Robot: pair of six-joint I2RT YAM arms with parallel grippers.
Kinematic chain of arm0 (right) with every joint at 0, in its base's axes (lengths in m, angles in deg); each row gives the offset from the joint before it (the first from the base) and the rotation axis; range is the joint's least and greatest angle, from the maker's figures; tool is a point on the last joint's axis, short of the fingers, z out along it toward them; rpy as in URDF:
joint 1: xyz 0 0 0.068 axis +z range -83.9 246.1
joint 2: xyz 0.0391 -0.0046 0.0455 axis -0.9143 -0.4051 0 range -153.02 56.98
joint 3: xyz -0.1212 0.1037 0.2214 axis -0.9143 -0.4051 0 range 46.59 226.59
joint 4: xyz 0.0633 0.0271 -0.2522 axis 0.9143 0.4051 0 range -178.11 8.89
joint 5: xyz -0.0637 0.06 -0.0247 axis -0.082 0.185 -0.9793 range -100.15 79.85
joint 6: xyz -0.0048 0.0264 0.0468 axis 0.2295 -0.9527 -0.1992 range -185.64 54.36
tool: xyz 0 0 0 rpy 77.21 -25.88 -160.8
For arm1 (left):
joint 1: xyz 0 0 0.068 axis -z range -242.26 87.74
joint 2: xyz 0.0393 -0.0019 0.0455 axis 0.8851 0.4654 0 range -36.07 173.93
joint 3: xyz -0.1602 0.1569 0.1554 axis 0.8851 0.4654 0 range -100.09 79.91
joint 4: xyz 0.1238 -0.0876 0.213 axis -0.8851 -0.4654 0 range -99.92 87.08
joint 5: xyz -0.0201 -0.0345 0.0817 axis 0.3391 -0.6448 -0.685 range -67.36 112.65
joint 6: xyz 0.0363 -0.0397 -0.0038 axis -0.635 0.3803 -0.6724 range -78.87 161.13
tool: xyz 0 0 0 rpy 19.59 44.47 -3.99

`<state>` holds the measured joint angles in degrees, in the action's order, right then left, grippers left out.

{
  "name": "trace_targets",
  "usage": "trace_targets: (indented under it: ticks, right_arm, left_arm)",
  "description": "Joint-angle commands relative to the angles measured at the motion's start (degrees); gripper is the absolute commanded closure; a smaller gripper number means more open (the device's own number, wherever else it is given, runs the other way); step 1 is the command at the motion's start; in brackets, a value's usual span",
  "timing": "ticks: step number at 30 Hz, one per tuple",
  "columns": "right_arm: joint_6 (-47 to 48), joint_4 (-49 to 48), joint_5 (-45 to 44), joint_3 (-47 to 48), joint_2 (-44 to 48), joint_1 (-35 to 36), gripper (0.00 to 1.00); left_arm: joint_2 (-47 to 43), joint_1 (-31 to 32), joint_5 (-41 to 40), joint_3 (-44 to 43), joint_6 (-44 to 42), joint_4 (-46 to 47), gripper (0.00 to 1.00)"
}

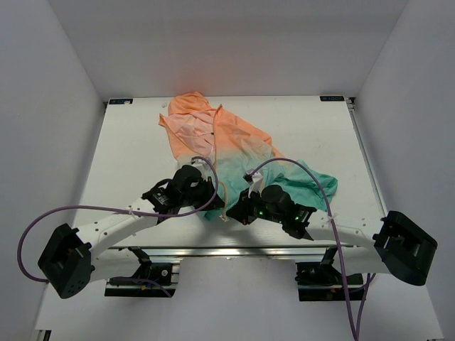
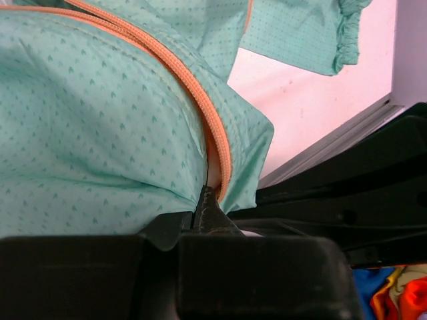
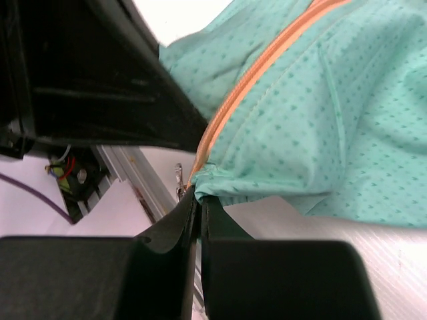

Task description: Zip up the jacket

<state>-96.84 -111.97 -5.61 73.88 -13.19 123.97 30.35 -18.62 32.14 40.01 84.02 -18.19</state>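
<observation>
The jacket point(image 1: 234, 145) lies crumpled on the white table, its peach-orange hood at the back and its teal hem toward the arms. My left gripper point(image 1: 217, 206) is shut on the teal hem at the lower end of the orange zipper point(image 2: 200, 93); in the left wrist view the gripper point(image 2: 208, 198) pinches the cloth right beside the zipper tape. My right gripper point(image 1: 239, 212) is shut on the other hem corner point(image 3: 220, 175), next to its zipper tape point(image 3: 247, 87). A small metal pull point(image 3: 179, 177) hangs just beyond the right gripper point(image 3: 199, 195).
Both grippers work close together near the table's front edge, by the aluminium rail point(image 3: 130, 177). Purple cables point(image 1: 298, 167) loop over the arms. A teal sleeve point(image 1: 320, 186) spreads to the right. White walls enclose the table point(image 1: 128, 142) on three sides.
</observation>
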Motion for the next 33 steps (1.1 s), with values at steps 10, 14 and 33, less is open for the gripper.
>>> trace_targets:
  ticks: [10, 14, 33]
  right_arm:
    - [-5.2, -4.6, -14.9, 5.1, -1.0, 0.3, 1.00]
    - [-4.2, -2.1, -15.8, 7.9, -3.6, 0.4, 1.00]
    - [-3.2, -17.1, -5.0, -8.4, 16.3, 0.4, 1.00]
  left_arm:
    - [-5.7, 0.9, 2.9, 4.3, 4.4, 1.1, 1.00]
    - [-7.3, 1.4, 3.7, 4.1, 4.3, 1.8, 1.00]
    - [-10.9, 1.6, -2.0, 1.8, 3.4, 1.7, 1.00]
